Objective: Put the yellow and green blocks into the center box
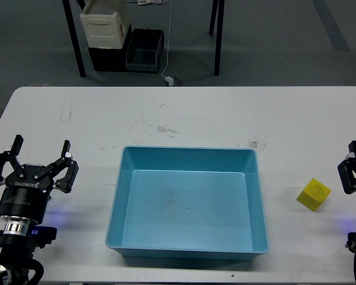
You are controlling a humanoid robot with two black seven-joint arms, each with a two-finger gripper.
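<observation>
The yellow block (313, 194) sits on the white table, right of the center box (188, 150), a light blue tray with nothing in it. No green block shows in this view. My left gripper (40, 157) hovers over the table left of the tray, open, fingers spread wide with nothing between them. My right gripper (351, 168) pokes in at the right edge, just right of the yellow block and apart from it. It is partly cut off, so its state is unclear.
Beyond the table's far edge, a cream-white container (104, 25) and a dark grey bin (146, 51) stand on the floor between black table legs. A white cable (168, 76) hangs there. Scuff marks dot the tabletop behind the tray.
</observation>
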